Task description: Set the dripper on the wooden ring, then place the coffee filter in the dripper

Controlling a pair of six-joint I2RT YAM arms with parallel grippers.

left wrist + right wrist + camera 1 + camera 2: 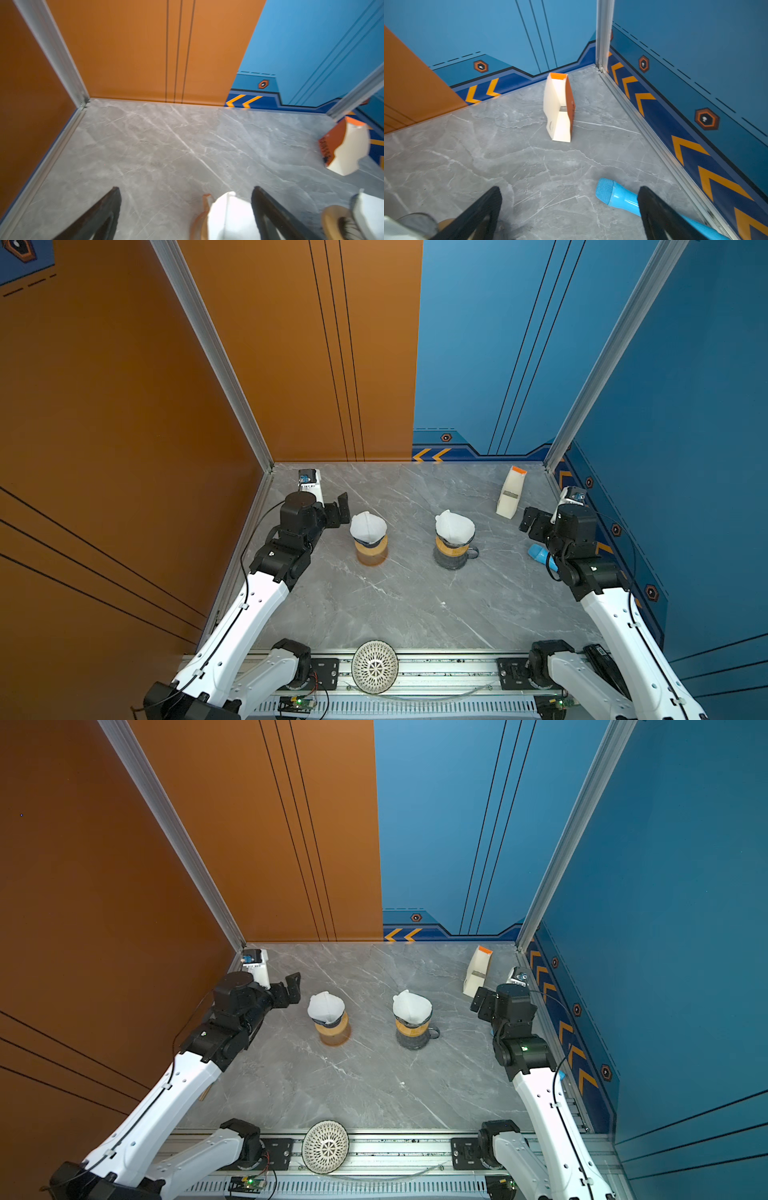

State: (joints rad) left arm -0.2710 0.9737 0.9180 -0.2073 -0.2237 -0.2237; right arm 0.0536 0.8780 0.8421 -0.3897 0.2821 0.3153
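Two drippers stand mid-table in both top views, each with a white coffee filter seated in it. The amber dripper (371, 549) (332, 1029) carries one filter (368, 526) (230, 216). The dark grey dripper (453, 553) (413, 1033) with a side handle carries the other filter (454, 526) (411, 1007). My left gripper (340, 510) (291, 986) (186, 189) hangs open just left of the amber dripper, holding nothing. My right gripper (528, 524) (480, 1004) (569, 189) is open and empty, well right of the grey dripper.
A white-and-orange filter carton (510, 493) (559, 108) stands at the back right. A blue microphone-like object (540, 553) (616, 195) lies by the right wall, under the right arm. A white lattice bowl (375, 666) rests on the front rail. Walls enclose three sides.
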